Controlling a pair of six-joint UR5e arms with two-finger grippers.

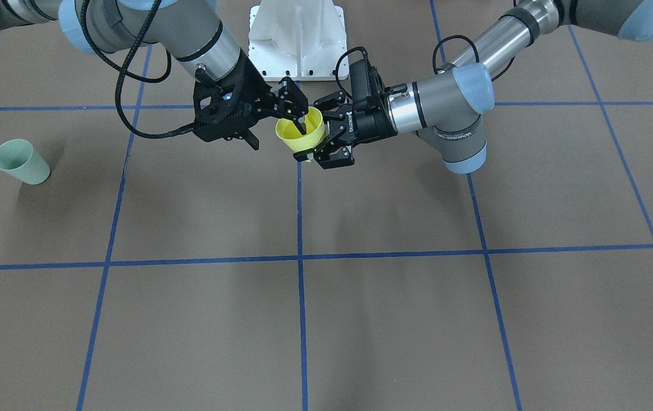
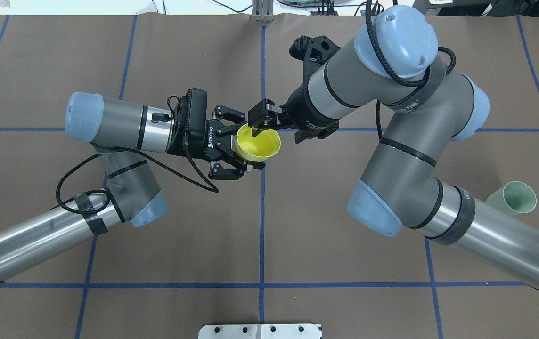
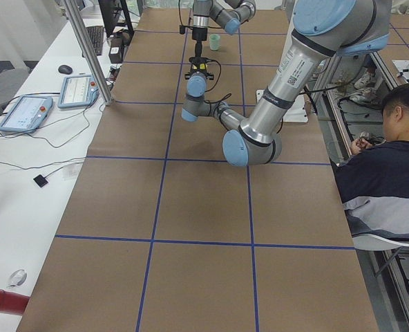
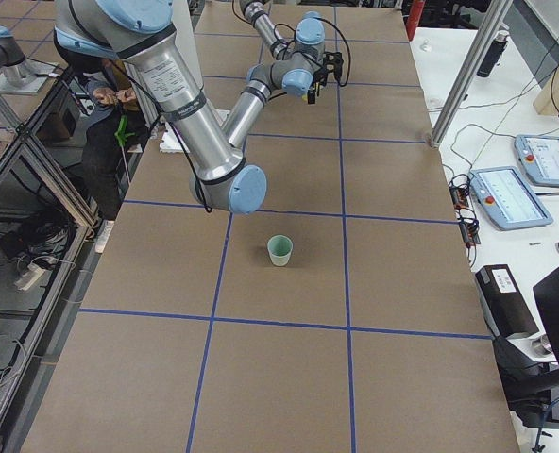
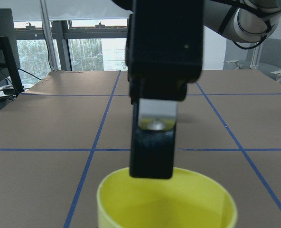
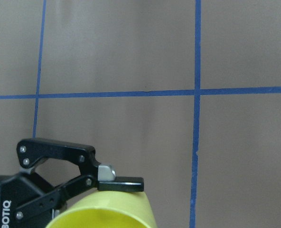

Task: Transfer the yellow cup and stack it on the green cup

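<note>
Yellow cup (image 1: 314,132) is upright, mouth up, held in the air over the centre blue tape line (image 1: 300,285), near the robot's white base plate (image 1: 296,40). Left gripper (image 2: 249,145) comes in sideways and grasps the cup. Its fingers sit on opposite sides of the body, with one pad (image 6: 121,183) flat against the wall just under the rim. Right gripper (image 2: 256,128) reaches in from the other side, tilted down. One finger (image 5: 152,152) dips inside the cup at the rim and the other looks to be outside the wall. Cannot tell if it pinches the rim or only straddles it.

Green cup (image 1: 21,161) stands upright on the brown paper table (image 1: 395,319), far out on the robot's right side, well apart from the yellow cup and both grippers. In the overhead view the right arm's forearm partly covers it.

A seated person (image 3: 384,187) is at the table's edge in the left side view. Two pendants (image 3: 77,90) lie on the white bench beside the table.
</note>
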